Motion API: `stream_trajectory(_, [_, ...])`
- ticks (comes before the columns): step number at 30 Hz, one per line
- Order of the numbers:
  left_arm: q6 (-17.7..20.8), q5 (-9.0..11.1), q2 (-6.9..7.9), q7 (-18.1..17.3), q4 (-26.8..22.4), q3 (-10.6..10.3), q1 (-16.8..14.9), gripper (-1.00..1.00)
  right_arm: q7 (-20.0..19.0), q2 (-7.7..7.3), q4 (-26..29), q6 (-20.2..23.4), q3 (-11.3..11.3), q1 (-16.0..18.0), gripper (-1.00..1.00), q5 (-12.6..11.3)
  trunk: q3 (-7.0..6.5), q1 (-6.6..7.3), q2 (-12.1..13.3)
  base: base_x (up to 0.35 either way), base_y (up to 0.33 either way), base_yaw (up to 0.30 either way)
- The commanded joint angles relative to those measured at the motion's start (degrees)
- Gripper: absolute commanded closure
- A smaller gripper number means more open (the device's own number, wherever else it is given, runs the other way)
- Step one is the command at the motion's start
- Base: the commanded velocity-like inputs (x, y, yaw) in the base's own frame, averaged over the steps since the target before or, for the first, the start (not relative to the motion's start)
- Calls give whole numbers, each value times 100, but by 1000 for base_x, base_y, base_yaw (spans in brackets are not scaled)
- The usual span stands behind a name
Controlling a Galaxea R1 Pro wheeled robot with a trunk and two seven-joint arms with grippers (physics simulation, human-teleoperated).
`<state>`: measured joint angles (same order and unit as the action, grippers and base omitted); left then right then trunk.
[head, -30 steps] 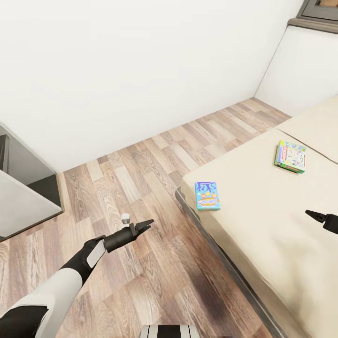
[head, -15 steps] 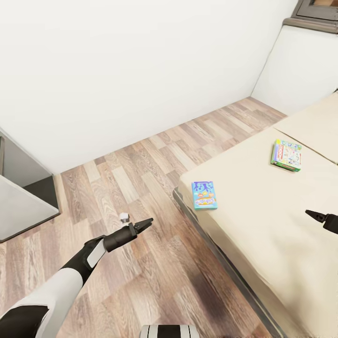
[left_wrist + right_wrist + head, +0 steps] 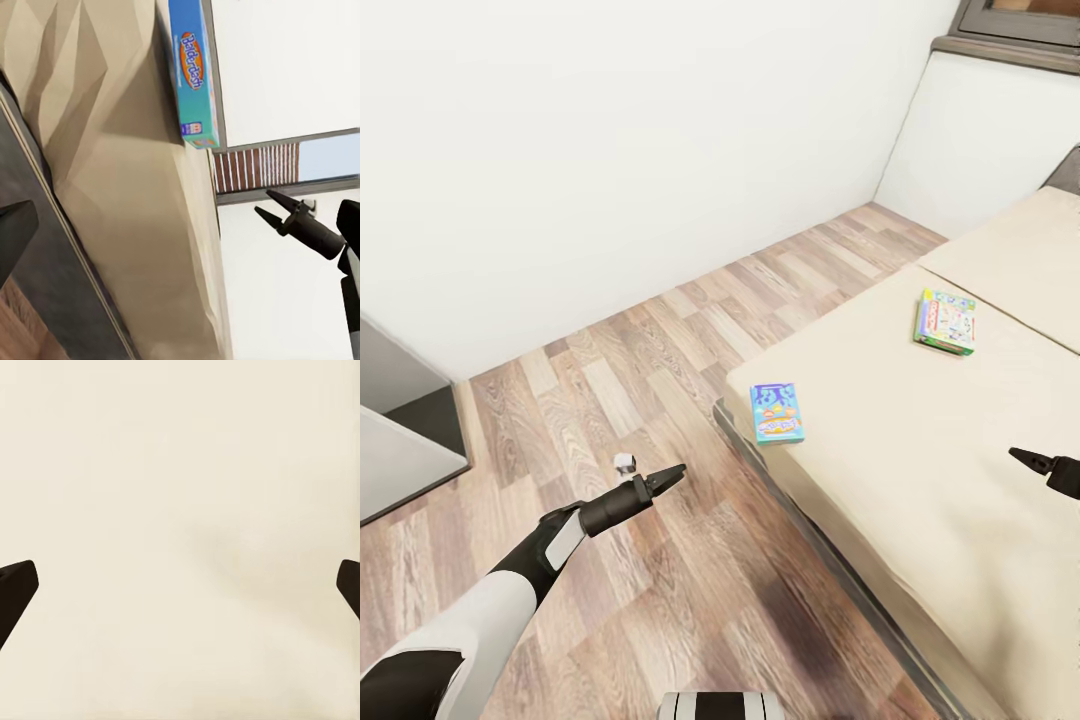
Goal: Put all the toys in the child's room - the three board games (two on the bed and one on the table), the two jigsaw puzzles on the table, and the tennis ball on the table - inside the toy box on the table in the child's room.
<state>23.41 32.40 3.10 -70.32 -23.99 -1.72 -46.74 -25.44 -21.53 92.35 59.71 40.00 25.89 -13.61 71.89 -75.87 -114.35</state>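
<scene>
White walls (image 3: 610,150) met a wood-plank floor (image 3: 640,400) across most of the head view, with a dark-framed window sill (image 3: 1010,40) high in the far corner. The bed (image 3: 920,450) took up the right side: plain beige mattress, dark grey frame edge along the floor side. A grey cabinet-like unit (image 3: 400,420) sat at the left margin.

Left arm reached out over the floor, white forearm, black wrist; left gripper (image 3: 665,477) hung above the planks beside the bed frame, its tips wide apart, nothing held. Right gripper (image 3: 1028,460) hung over the mattress at the right edge; in the right wrist view its fingertips (image 3: 16,585) stood wide apart over bare beige mattress, empty.

Two board games lay flat on the bed, well apart. Blue board game (image 3: 776,412) sat near the mattress corner closest to the floor. Green-edged board game (image 3: 946,321) lay further up the bed, near the seam between the two mattress sections.
</scene>
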Motion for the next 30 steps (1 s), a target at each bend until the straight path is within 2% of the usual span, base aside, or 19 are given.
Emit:
stream_trajectory(1, [60,38,3,-10,0,-18,-2,-100,-35,0,2,29,8,5,-100,17,3,1,-1,0,0,-44])
stream_trajectory(16, [65,39,3,10,-8,-15,-13,-100,-33,-5,2,29,3,5,-100,18,3,1,-1,0,0,-16])
stream_trajectory(30, [118,42,5,32,22,-5,-307,-100,-31,-20,2,29,0,11,-100,23,3,1,-1,0,0,-2])
